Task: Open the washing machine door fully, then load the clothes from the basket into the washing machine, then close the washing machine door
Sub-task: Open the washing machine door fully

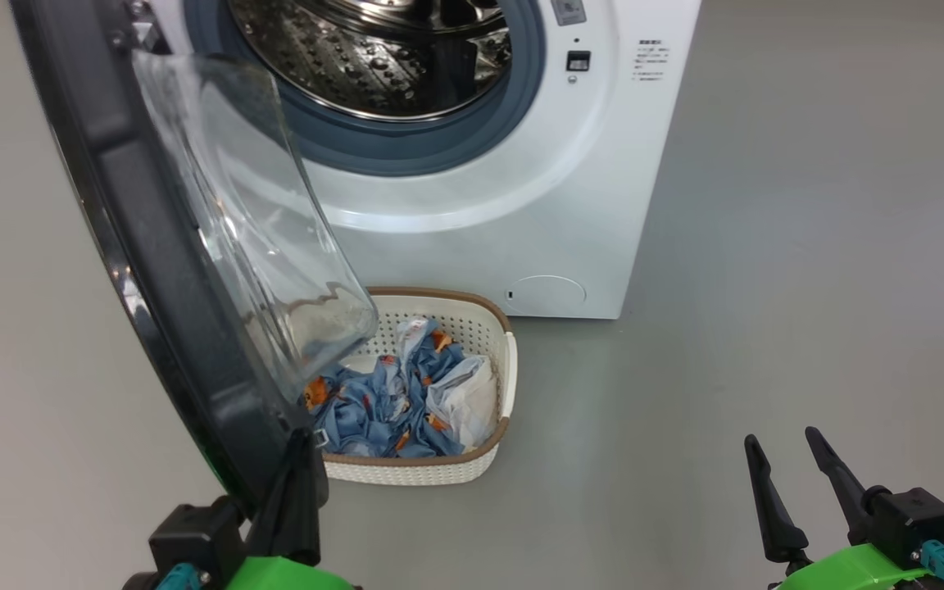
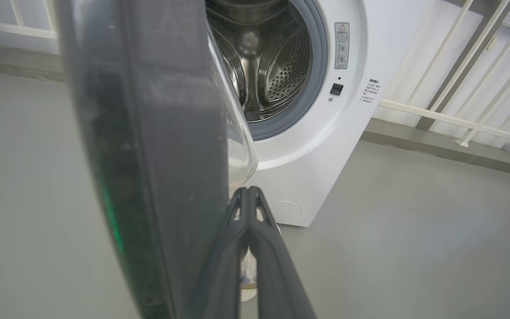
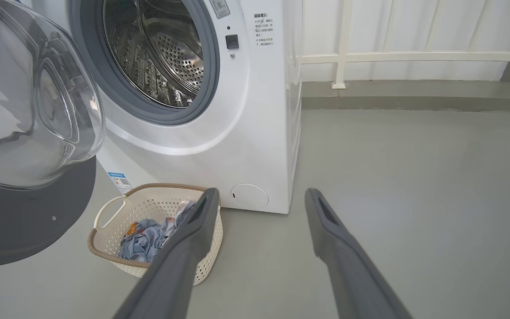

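The large round washing machine door (image 1: 136, 246), with its glossy black rim and clear bulging glass, stands open in front of the white front-loading washing machine (image 1: 578, 213), whose steel drum (image 1: 374, 57) is exposed. The left gripper (image 1: 301, 447), fingers pressed together on nothing, sits just beside the door's lower rim. The right gripper (image 1: 782, 436) hangs spread wide and empty over the grey floor (image 1: 767, 287). Blue printed clothes (image 1: 382, 406) lie in the cream perforated plastic basket (image 1: 508, 369), which stands on the floor before the machine, partly under the door
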